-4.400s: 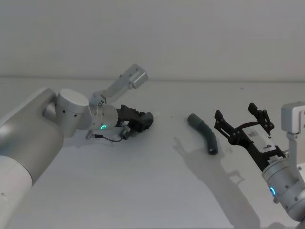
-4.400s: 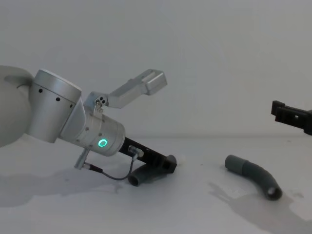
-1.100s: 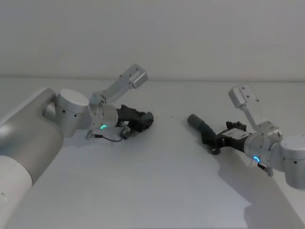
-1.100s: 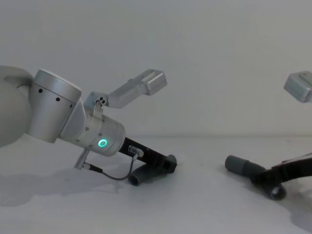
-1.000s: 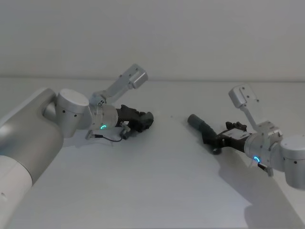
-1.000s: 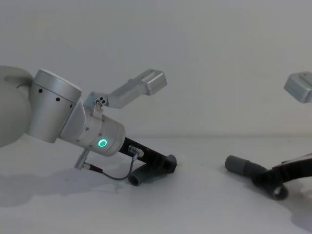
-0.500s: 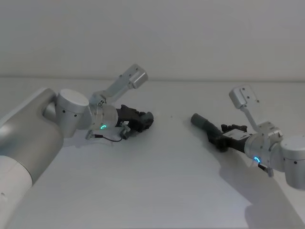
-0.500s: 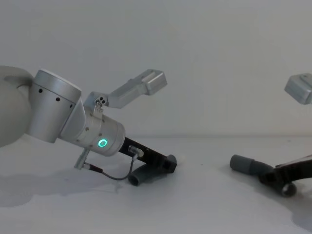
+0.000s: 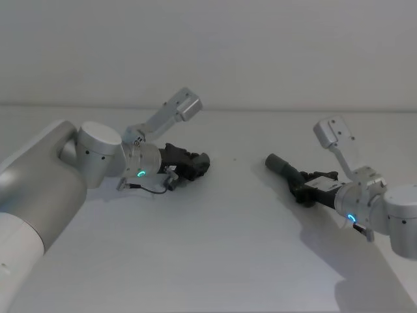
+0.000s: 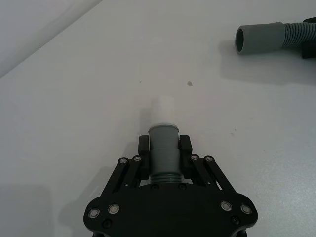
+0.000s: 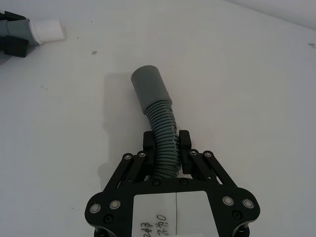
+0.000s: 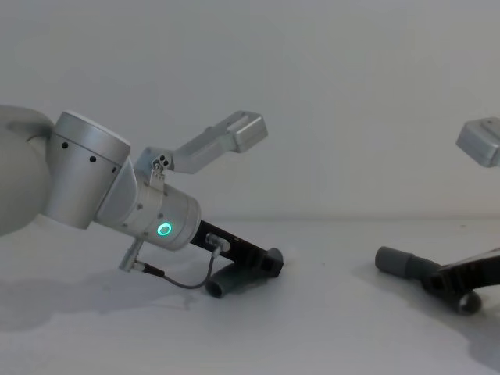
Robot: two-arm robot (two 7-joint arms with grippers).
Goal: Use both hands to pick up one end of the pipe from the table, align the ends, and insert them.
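Observation:
My left gripper [image 9: 197, 163] lies low over the table [image 9: 215, 254], shut on the shorter dark grey pipe piece [image 10: 163, 140]. That piece's whitish tip [image 10: 163, 108] sticks out beyond the fingers. In the chest view the same piece [image 12: 226, 283] rests under the left gripper [image 12: 269, 262]. My right gripper [image 9: 305, 189] is shut on the ribbed middle of the longer piece [image 11: 162, 123]. Its straight collar mouth [image 11: 149, 86] points toward the left gripper, with a wide gap between the two ends. The longer piece [image 12: 400, 262] sits just above the table.
Bare white table lies between the two grippers and in front of them. A plain wall [image 9: 260, 52] closes off the back edge. A camera bracket [image 9: 181, 107] rises above the left wrist, and another bracket [image 9: 331, 134] above the right one.
The right gripper came down and shut on the longer piece, then drew it slightly to the right. The left arm and its piece have not moved.

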